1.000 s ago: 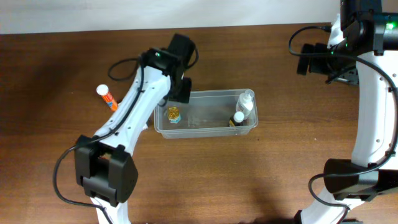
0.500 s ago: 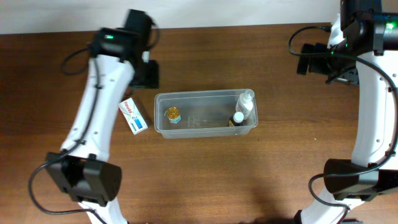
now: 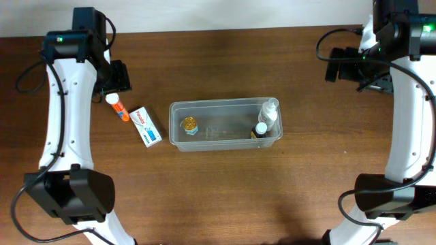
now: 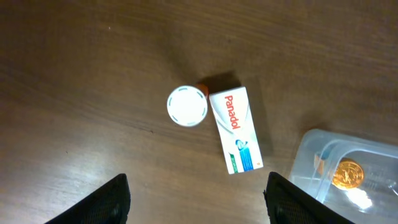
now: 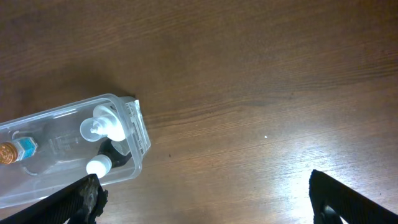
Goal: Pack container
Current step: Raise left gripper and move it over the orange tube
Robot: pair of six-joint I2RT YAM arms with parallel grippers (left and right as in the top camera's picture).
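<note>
Container: gold-lidded jar, white bottle, dark bottle.

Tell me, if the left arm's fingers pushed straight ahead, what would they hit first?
Most likely the white-capped tube or the Panadol box beside it. Both sit framed between the open fingers of the left gripper. Depth is unclear, so bare table could come first.

Overhead looks straight down on the worktop, both wrist views high above it, each catching one end of the container.
</note>
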